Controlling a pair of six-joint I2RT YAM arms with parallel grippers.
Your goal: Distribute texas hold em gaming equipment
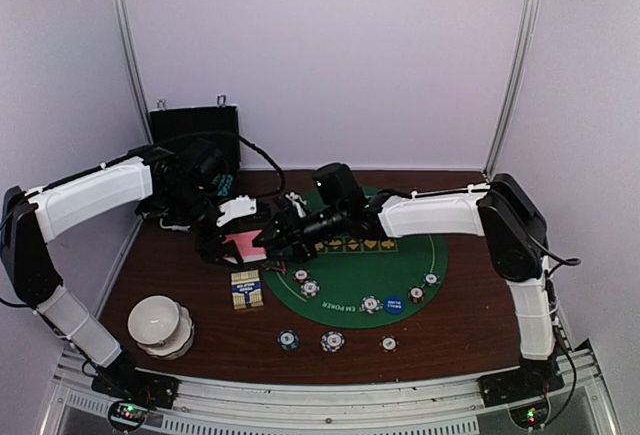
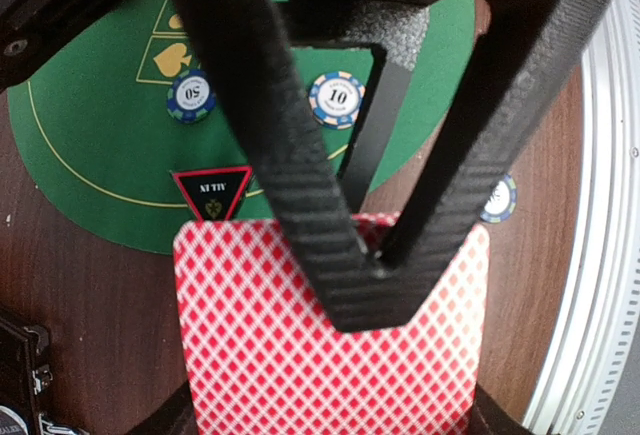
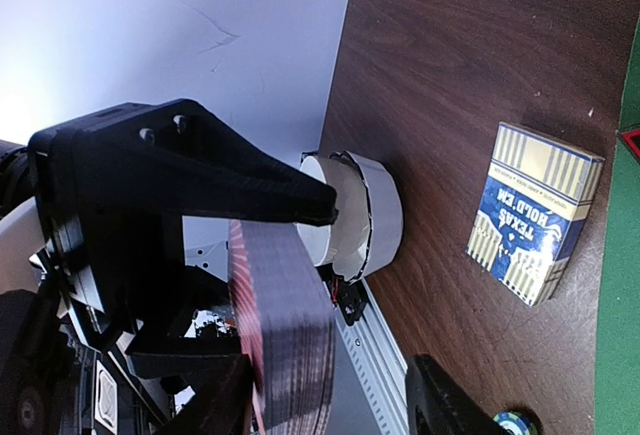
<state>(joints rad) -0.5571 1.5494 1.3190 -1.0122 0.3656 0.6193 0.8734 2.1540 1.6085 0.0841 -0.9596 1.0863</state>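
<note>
Surface: dark wood table (image 1: 460, 325) carrying a green felt mat (image 1: 345, 280), pale walls behind; on the mat, striped poker chips (image 1: 371, 304), a blue round button (image 1: 393, 304) and a red-black triangle marker (image 2: 213, 193) near its edge. Item held: stack of pink-backed playing cards (image 2: 270, 355), up off the table by the mat's left edge, pinched between the fingers of the left gripper (image 2: 365, 270). Right gripper (image 1: 285, 238): fingers spread to either side of that stack (a gap shows beside the cards); card box (image 3: 535, 215) and white bowl stack (image 1: 160, 325) rest on the wood nearby.
</note>
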